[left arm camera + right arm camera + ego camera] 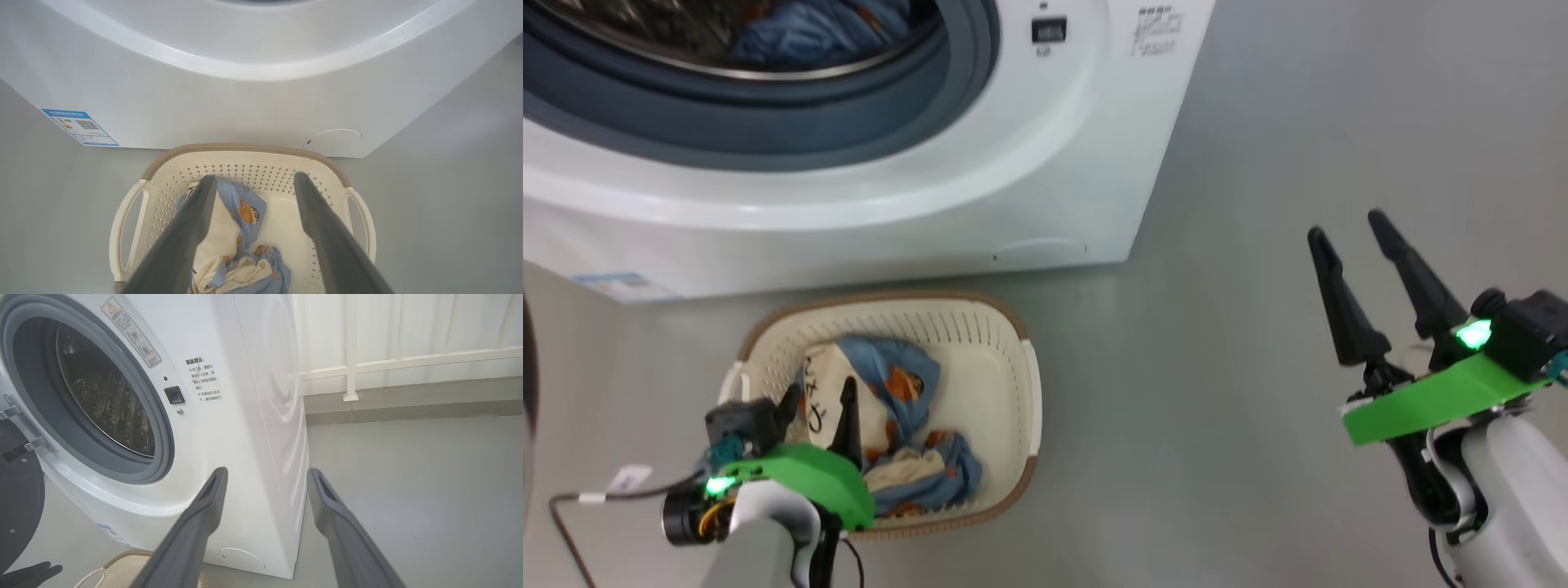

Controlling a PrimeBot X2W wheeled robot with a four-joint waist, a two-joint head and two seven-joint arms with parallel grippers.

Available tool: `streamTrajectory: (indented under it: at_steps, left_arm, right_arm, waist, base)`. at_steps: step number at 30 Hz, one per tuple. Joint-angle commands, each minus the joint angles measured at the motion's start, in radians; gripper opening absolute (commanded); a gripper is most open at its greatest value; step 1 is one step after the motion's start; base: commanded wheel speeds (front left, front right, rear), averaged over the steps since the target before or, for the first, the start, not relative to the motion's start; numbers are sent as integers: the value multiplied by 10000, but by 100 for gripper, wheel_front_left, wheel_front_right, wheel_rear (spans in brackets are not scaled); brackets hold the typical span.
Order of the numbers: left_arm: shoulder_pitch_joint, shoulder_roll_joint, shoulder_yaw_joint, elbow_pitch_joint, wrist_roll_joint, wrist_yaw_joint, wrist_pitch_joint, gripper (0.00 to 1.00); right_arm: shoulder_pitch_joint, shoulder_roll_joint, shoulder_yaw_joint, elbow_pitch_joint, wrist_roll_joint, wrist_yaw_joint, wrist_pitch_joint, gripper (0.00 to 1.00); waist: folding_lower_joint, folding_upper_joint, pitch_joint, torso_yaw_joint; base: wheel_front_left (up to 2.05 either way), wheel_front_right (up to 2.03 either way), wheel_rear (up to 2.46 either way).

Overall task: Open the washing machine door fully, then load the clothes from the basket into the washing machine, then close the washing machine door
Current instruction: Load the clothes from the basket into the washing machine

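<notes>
While the left arm reaches low from the near edge of the head view, its pale forearm and green bracket angle up and forward, and the left fingers (849, 425) (196, 228) point down into the small cream-white perforated plastic basket (1001, 327) (245, 148) with its brown woven-look rim. They stand spread apart with nothing clamped between them. They hang over the soft light-blue clothes (898, 384) (243, 204), printed with orange-brown bears and mixed with cream panels, which lie bunched in the basket's left half. Whether the tips touch the cloth I cannot tell.

The right arm is held off to the right over the bare grey floor (1241, 343), well apart from the basket. The right fingers (1339, 302) (196, 522) are splayed and empty, and point toward the front right corner of the big white front-loading washing machine (1013, 188) (245, 102) (245, 416).

The basket sits on the floor just before the machine's front, between a small blue label (79, 127) and a round flap (333, 143) low on the panel. Above, the grey rubber ring (163, 449) frames the perforated steel drum (106, 400), where more blue cloth (809, 33) already lies. The large round black-framed washing machine door (16, 498) hangs swung open on its metal hinge (20, 428) at the left of the opening. Beyond the machine, a white railing (408, 361) runs along the wall.
</notes>
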Motion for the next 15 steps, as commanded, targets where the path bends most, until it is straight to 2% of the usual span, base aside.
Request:
streamTrajectory:
  at_steps: [1,9,15]
  left_arm:
    - [-423,198,228,309,-77,-42,-24,100]
    - [-1849,304,243,2459,-176,120,25,100]
    - [-2419,501,362,3480,-336,214,86,100]
  right_arm:
    - [-180,-176,170,-295,113,44,-80,100]
    - [-635,-371,206,-533,183,44,-80,100]
    - [-853,-489,209,-733,193,44,-80,100]
  waist:
    - [-2,-1,1039,-45]
    - [-2,-1,2106,-246]
    - [-2,-1,2741,-425]
  base:
    - [0,0,0]
    - [0,0,0]
    - [0,0,0]
